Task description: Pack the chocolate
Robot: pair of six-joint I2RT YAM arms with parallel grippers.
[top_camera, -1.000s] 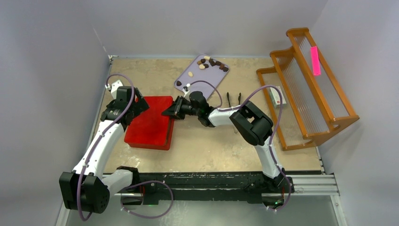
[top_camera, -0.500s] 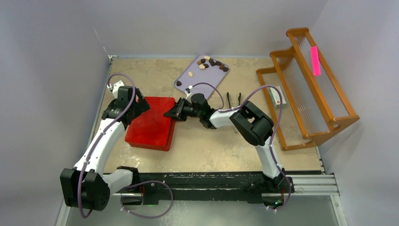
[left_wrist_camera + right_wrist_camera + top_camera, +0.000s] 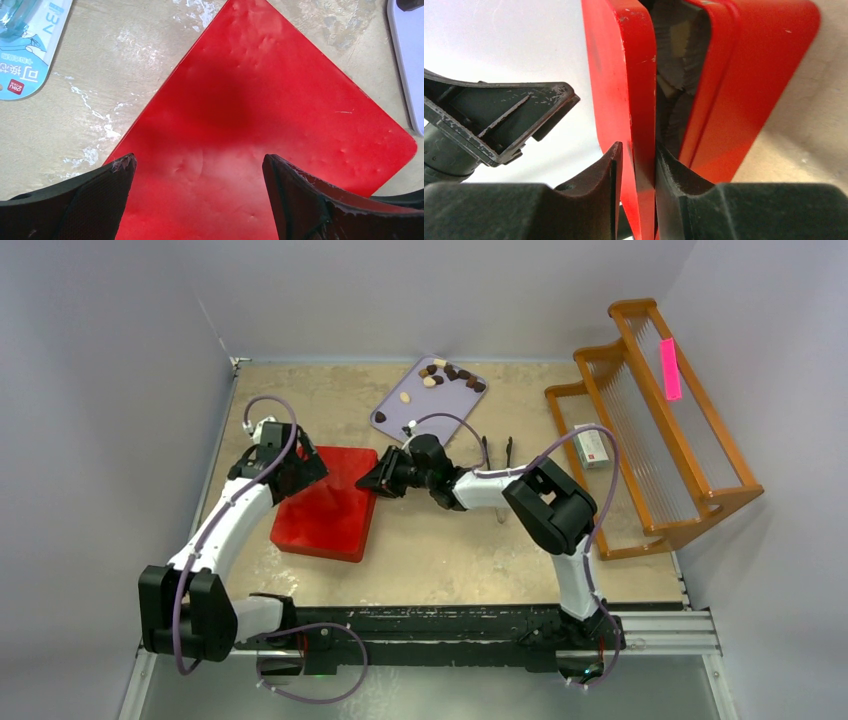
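The chocolate, several small tan and dark pieces, lies on the far part of a lilac tray. A flat red box lies left of centre, and its lid is raised off the base at the right edge. My right gripper straddles that lid edge. One finger is under the lid and touches it, while the other stands a sliver off its top. My left gripper hangs wide open over the lid's far-left part, holding nothing.
A wooden rack stands at the right with a small carton on its lower shelf. Black tongs lie between the rack and the tray. A blue-printed packet lies on the table left of the box.
My left gripper has moved down over the red lid. My right gripper has shifted slightly right with the box edge, and its jaws have loosened on the lid.
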